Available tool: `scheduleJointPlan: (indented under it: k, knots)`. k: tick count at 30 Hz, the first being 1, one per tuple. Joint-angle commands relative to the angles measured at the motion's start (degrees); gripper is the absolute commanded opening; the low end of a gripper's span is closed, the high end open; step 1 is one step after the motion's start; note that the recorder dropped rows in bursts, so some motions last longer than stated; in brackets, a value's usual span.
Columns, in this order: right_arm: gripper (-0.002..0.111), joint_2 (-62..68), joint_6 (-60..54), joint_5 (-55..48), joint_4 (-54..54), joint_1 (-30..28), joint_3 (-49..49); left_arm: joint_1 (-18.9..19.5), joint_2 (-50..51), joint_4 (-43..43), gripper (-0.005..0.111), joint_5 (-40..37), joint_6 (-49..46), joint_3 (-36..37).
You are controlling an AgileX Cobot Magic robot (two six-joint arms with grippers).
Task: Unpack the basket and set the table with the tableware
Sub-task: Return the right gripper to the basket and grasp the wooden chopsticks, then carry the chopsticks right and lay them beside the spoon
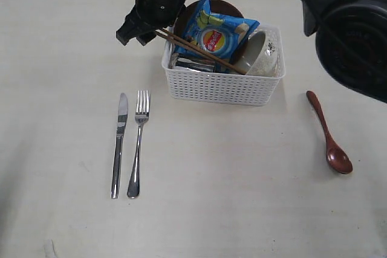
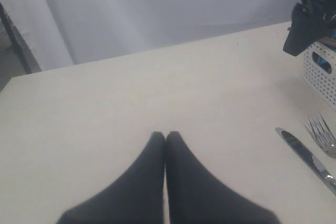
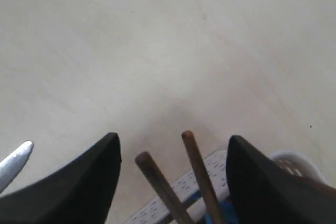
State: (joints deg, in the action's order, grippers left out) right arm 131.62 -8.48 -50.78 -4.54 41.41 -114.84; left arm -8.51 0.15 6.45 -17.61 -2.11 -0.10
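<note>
The white basket [image 1: 224, 86] holds one blue chip bag [image 1: 214, 34], one grey-green bowl [image 1: 257, 52], one brown plate [image 1: 230, 9], one steel cup [image 1: 193, 64] and two chopsticks [image 1: 199, 49]. The chopstick ends poke out between the wide-open jaws of the right pincer [image 3: 173, 139], untouched. On the bench [image 1: 242, 179] lie one knife [image 1: 119, 146], one fork [image 1: 138, 146] and one spoon [image 1: 327, 134]. The left pincer [image 2: 165, 136] is closed, empty

The pale cream desk [image 1: 242, 209] carries a white lattice basket [image 1: 221, 86]. In the exterior view, a steel knife [image 1: 119, 144] and fork [image 1: 138, 143] lie side by side, left of and below the basket, the fork nearer it. A dark red wooden spoon [image 1: 328, 132] lies to the basket's right.
</note>
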Motion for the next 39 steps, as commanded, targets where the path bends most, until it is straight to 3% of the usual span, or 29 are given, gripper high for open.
scheduleJointPlan:
  k: [1,5,16,27,35,39]
  knots:
    - [0.044,0.3,-1.1,-0.7,-1.1,0.1,-0.4,0.3,-0.2,-0.5,0.000,0.5,0.2,0.1]
    - [0.000,-0.6,-2.7,-0.9,-1.1,0.6,-0.4,0.3,-0.2,-0.5,0.000,0.5,0.2,0.1]
    - [0.000,-6.7,-4.4,-0.1,-1.7,1.0,-1.9,0.3,-0.2,-0.5,0.000,0.5,0.2,0.1]
    - [0.000,-7.4,-4.4,-9.6,-6.0,1.0,-14.9,0.3,-0.2,-0.5,0.000,0.5,0.2,0.1]
    - [0.000,-7.6,4.7,-19.2,-12.9,-1.7,-21.0,0.3,-0.2,-0.5,0.000,0.5,0.2,0.1]
    - [0.000,-7.9,8.9,-19.2,-13.6,-4.8,-20.7,0.3,-0.2,-0.5,0.000,0.5,0.2,0.1]
